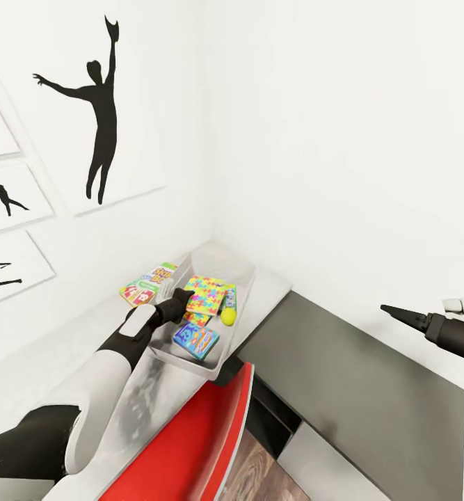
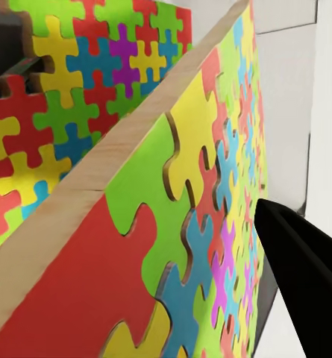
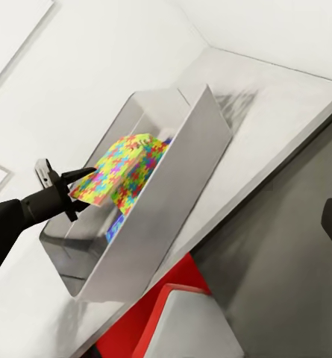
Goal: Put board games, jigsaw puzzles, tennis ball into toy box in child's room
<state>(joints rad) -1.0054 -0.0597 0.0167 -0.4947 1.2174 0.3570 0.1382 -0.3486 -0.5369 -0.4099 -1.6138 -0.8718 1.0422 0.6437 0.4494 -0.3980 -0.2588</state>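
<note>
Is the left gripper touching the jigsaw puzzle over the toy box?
Touching. In the left wrist view, a finger of the left gripper lies against the jigsaw puzzle; the head view agrees.

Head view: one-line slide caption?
Left gripper holds a jigsaw puzzle over the toy box on the table; right gripper idle.

My toy box (image 1: 242, 278), light grey with thin straight walls, sits on the pale table (image 1: 273, 285) in the room's corner. Inside it, a jigsaw puzzle (image 1: 205, 293) lies tilted over a second one (image 1: 197, 319) (mostly hidden). The tennis ball (image 1: 228, 317) is at about 4 o'clock from the top puzzle, and a blue board game (image 1: 195, 339) at 6. Another board game (image 1: 147, 283) lies outside the box at 9 o'clock.
</note>
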